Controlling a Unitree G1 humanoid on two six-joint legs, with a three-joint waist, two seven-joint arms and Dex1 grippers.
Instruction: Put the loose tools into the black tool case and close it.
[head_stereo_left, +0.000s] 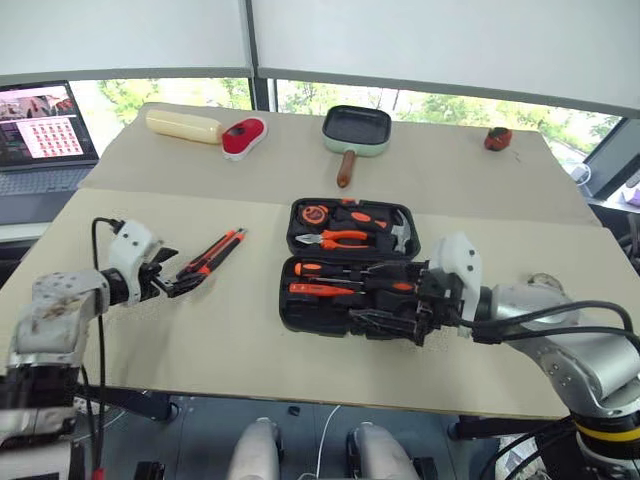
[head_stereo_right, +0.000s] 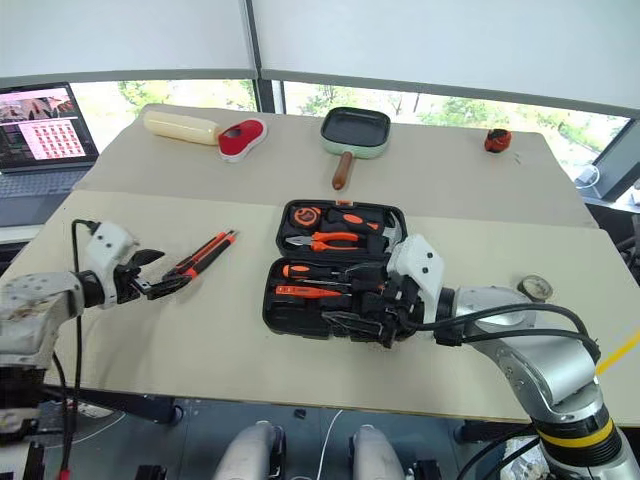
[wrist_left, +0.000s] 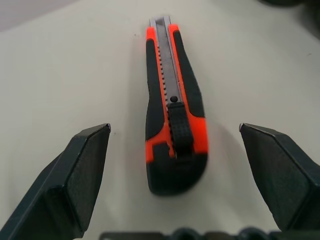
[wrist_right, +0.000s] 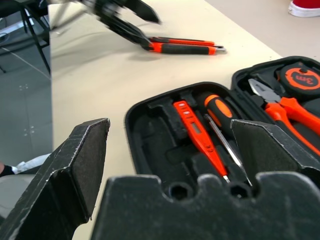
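Left claw (wrist_left: 172, 150) spread wide, utility knife (wrist_left: 172, 107) between fingers — untouched

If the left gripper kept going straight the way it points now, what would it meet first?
Most likely the utility knife: it lies on the table straight ahead of the left gripper, butt end nearest, between the open jaws. No contact is visible yet.

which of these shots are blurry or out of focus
Left wrist view: the utility knife is sharp at mid-body, soft at its near end. Right wrist view: the left gripper is smeared, its own near jaws blurred. Both eye views: sharp, bright windows behind.
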